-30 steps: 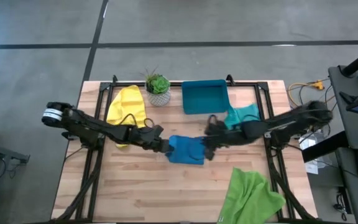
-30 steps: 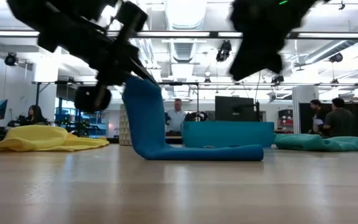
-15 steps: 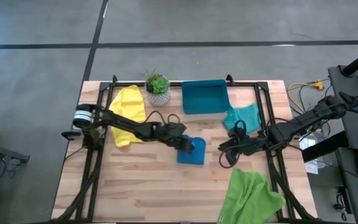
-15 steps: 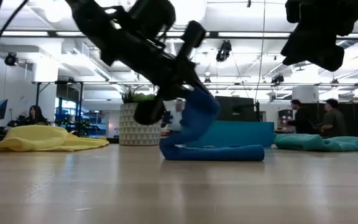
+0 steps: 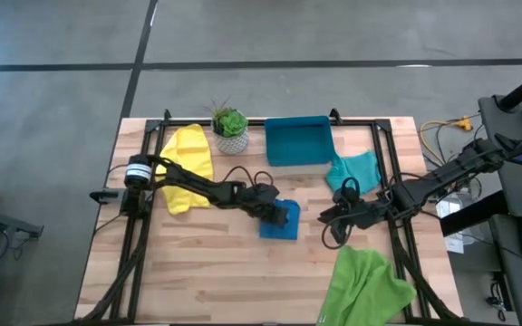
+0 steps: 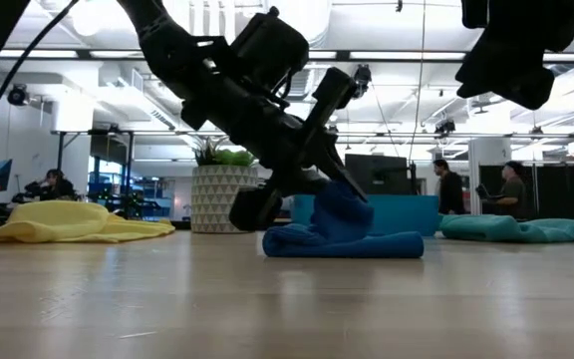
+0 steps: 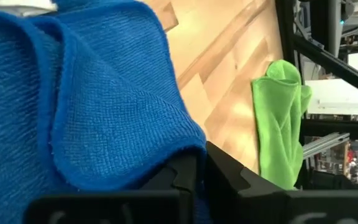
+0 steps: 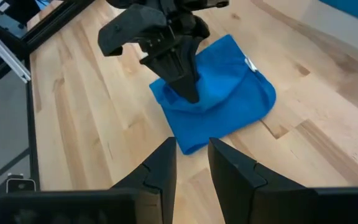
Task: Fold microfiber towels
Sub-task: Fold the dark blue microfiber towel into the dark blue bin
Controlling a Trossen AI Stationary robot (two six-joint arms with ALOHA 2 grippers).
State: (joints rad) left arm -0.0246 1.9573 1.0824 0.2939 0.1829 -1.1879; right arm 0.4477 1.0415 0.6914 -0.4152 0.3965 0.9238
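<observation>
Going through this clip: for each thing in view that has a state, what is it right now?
blue towel: folded over, left tool shut on its edge
left tool: shut on blue towel
right tool: jaws a little apart, empty, beside the blue towel
yellow towel: crumpled, unfolded
teal towel: bunched, unfolded
light green towel: loose, hanging over the table edge
tray: empty

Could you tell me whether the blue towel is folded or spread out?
Folded: the blue towel lies doubled into a compact layered rectangle, one edge pinched by the left gripper.
</observation>
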